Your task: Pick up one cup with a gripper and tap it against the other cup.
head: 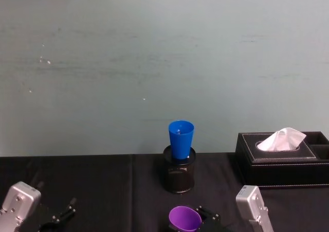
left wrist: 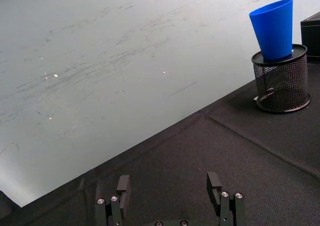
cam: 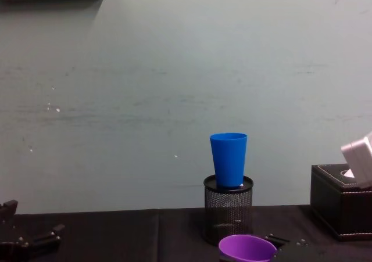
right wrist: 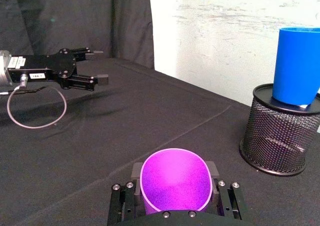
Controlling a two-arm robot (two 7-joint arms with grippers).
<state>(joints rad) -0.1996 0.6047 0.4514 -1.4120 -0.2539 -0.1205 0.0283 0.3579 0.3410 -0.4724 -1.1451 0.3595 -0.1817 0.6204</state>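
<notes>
Tumbler (right wrist: 174,188), purple tapered plastic, in R gripper (right wrist: 174,170).

Base of purple cup (head: 185,219) off-frame

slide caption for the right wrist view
Right gripper holds the purple cup, facing the blue cup seated on an upturned mesh pen holder; left gripper open farther off.

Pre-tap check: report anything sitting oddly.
The blue cup sits upright on the upturned base of the mesh pen holder, not on the table; an unusual perch. The purple cup is in the right gripper; nothing spilled.
</notes>
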